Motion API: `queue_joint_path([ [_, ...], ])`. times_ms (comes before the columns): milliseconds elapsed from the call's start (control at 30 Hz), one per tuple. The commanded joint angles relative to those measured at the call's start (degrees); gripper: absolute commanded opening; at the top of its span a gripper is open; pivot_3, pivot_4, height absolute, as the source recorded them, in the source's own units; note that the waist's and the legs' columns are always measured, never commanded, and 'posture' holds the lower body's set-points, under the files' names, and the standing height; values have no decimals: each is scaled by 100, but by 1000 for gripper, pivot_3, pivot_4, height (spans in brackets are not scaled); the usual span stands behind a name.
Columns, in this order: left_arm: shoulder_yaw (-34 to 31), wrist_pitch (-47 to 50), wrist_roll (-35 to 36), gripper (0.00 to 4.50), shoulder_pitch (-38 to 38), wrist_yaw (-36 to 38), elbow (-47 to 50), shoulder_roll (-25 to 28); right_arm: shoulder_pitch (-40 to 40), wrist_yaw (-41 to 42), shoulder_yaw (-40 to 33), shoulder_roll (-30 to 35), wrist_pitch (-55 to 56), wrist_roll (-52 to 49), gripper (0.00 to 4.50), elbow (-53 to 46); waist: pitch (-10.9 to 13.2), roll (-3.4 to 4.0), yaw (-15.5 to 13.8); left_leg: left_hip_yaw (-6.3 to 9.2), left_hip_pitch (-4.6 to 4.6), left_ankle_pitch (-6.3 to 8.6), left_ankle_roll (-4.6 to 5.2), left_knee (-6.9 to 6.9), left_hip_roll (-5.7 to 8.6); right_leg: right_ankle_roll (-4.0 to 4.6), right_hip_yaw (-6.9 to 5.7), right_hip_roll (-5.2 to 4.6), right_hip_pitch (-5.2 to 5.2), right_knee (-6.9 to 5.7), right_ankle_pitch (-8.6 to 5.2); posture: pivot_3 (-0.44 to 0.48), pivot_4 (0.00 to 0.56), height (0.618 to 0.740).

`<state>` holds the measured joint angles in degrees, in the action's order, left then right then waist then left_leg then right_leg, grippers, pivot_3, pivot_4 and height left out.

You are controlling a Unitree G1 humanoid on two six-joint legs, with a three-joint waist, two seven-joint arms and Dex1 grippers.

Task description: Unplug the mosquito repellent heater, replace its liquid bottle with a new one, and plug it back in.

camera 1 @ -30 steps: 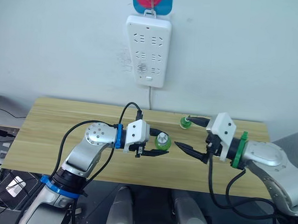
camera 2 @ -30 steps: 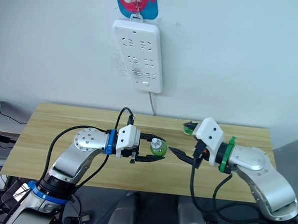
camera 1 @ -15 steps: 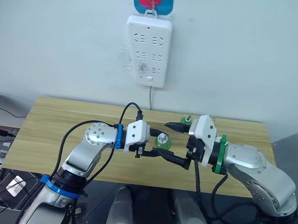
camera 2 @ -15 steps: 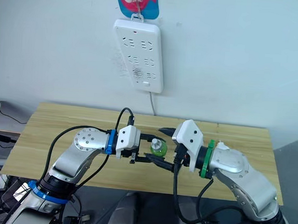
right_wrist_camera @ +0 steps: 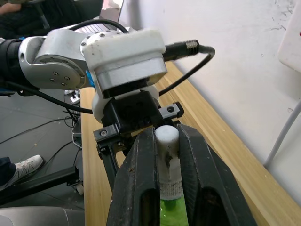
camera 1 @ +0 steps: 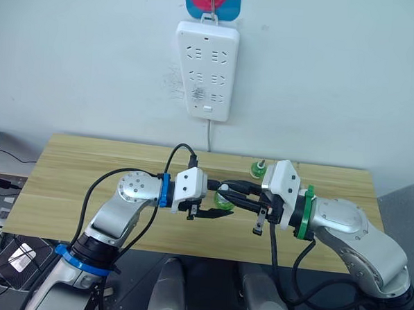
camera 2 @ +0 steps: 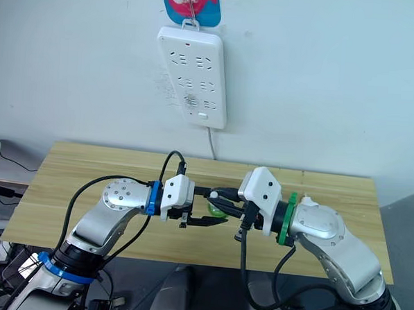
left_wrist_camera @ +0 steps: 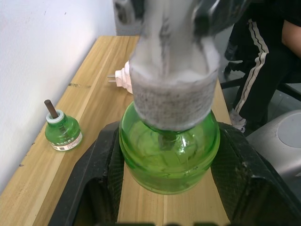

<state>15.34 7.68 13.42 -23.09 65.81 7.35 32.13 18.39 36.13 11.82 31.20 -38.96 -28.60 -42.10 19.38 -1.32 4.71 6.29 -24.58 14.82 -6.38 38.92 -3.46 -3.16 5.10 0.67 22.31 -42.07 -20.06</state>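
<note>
My left gripper [camera 1: 215,202] is shut on the body of a green liquid bottle [left_wrist_camera: 169,160], holding it well above the wooden table [camera 1: 88,169]. My right gripper [right_wrist_camera: 165,134] reaches in from the right and is shut on the bottle's white cap [right_wrist_camera: 166,141]. A second green bottle [camera 1: 258,169] with a bare dark wick stands on the table near the wall, behind my right gripper. In the left wrist view the mosquito repellent heater [left_wrist_camera: 123,77] lies on the table, white, with its two prongs sticking out.
A long white power strip [camera 1: 205,70] hangs on the wall above the table, its cord running down behind it. A seated person in dark trousers [left_wrist_camera: 263,56] is off the table's right end. The table's left half is bare wood.
My right gripper has swung left from beside the second bottle to the bottle in my left gripper and closed on its cap. The left arm has stayed put.
</note>
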Motion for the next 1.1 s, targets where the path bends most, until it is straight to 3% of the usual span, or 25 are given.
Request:
queue_joint_path([
  [33,24,86,-93,2258,167,-46,163,123,386,-114,-661,-57,57,-365,248,-271,0,0,2,0,0,0,0,0,0,0,1,0,0,0,0,-96,285,697],
  [133,-48,121,-163,2258,411,-115,51,256,498,-319,-1037,-47,-75,-492,248,-221,0,0,4,0,0,0,0,-1,0,0,0,0,0,0,0,-105,287,697],
  [267,-280,165,-131,2258,640,-332,34,355,-268,-433,-1001,-48,570,164,248,288,0,0,-22,3,-2,1,1,-11,-1,1,-4,0,1,7,-1,-109,293,697],
  [367,-428,259,-106,2258,773,-472,171,426,-1054,-560,-715,-209,1790,1104,248,1279,0,0,-54,0,-6,1,2,-8,2,0,-2,-3,3,9,0,-69,307,697],
  [433,-513,374,-50,2258,943,-522,412,505,-1274,-974,-634,-551,2844,1739,248,2515,0,0,-53,-6,-2,1,2,-7,2,0,3,-3,4,4,0,-46,318,697],
  [533,-617,540,17,2258,1176,-525,729,642,-1265,-1320,-558,-883,3948,2352,248,3798,5,6,-30,-25,16,1,2,-9,0,0,26,0,2,-4,0,-14,328,697],
  [733,-767,802,169,2258,1463,-533,1173,889,-709,-1765,-801,-1409,4817,2602,248,5579,21,28,-55,-30,25,1,1,-10,-8,1,38,11,1,-14,0,27,348,697],
  [1033,-814,945,254,2258,1490,-531,1299,1010,-549,-1685,-849,-1552,5117,2581,248,6260,33,43,-280,-31,24,2,2,-14,-8,1,38,11,2,-8,0,36,352,697],
  [1100,-791,933,250,2258,1462,-524,1273,1002,-612,-1692,-933,-1597,5095,2480,997,6159,33,43,-290,-31,24,2,2,-14,-8,1,38,11,1,-8,0,30,352,697],
])
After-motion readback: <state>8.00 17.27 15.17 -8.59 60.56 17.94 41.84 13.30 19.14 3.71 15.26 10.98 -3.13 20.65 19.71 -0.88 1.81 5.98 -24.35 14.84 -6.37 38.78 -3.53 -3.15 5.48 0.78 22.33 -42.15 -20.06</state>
